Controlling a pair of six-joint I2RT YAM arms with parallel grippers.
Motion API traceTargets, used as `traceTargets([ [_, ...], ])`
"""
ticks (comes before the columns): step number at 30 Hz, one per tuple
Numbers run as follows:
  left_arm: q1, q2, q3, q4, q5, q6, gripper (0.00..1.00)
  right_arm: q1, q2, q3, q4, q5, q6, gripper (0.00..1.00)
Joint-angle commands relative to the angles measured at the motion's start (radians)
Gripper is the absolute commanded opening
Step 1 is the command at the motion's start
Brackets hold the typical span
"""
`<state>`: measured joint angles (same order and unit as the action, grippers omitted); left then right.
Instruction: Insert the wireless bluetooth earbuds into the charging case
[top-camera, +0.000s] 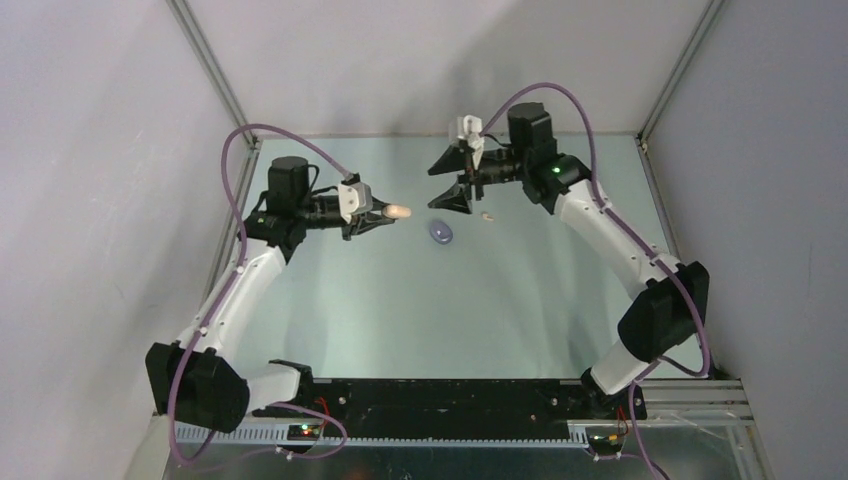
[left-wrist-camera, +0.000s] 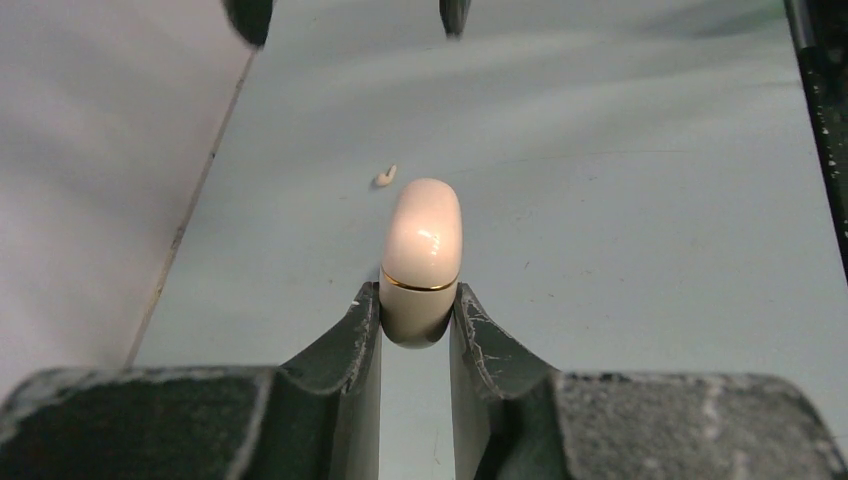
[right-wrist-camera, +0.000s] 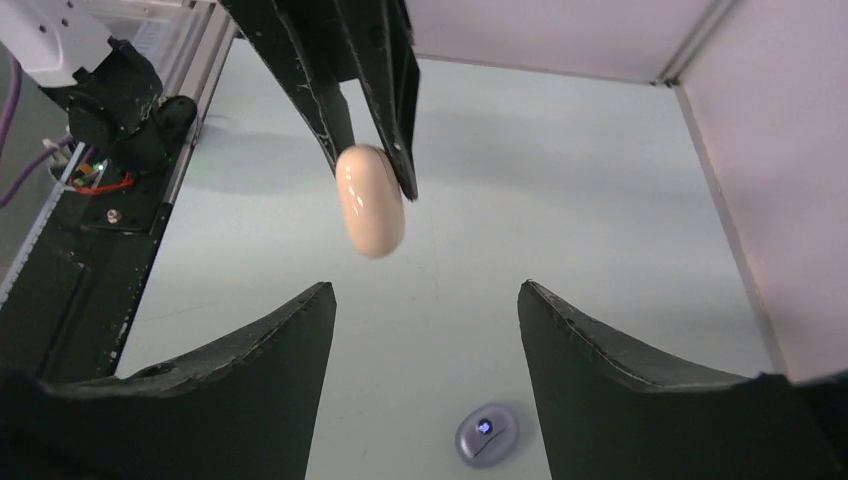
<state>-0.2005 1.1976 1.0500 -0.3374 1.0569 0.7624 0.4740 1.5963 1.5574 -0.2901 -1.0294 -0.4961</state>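
Note:
My left gripper (top-camera: 383, 214) is shut on a closed cream-white charging case (top-camera: 399, 212) with a gold seam and holds it in the air; the left wrist view (left-wrist-camera: 417, 296) shows the case (left-wrist-camera: 422, 250) sticking out past the fingertips. My right gripper (top-camera: 448, 182) is open and empty, raised facing that case (right-wrist-camera: 370, 200). A closed lilac case (top-camera: 440, 232) with a blue light lies on the table below my right gripper (right-wrist-camera: 425, 300), seen at the bottom of the right wrist view (right-wrist-camera: 487, 435). One cream-white earbud (top-camera: 488, 214) lies on the table beyond it (left-wrist-camera: 385, 177). No other buds show.
The pale green table (top-camera: 420, 300) is enclosed by grey walls with metal frame posts (top-camera: 210, 70). The black base rail (top-camera: 440, 405) runs along the near edge. My right gripper's fingertips (left-wrist-camera: 250, 15) show at the top of the left wrist view.

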Motion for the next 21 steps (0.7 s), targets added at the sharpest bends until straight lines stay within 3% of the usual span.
traceTargets([
  [1, -0.004, 0.034, 0.093, -0.217, 0.081, 0.185, 0.00, 0.061, 0.067, 0.113, -0.097, 0.007, -0.192, 0.72],
  [6, -0.008, 0.041, 0.100, -0.232, 0.071, 0.195, 0.00, 0.093, 0.133, 0.190, -0.114, 0.019, -0.224, 0.72],
  [14, -0.008, 0.039, 0.092, -0.203, 0.036, 0.174, 0.00, 0.125, 0.174, 0.262, -0.284, -0.026, -0.372, 0.74],
  [21, -0.019, 0.006, 0.035, -0.016, 0.008, 0.032, 0.00, 0.158, 0.203, 0.275, -0.323, -0.011, -0.361, 0.75],
])
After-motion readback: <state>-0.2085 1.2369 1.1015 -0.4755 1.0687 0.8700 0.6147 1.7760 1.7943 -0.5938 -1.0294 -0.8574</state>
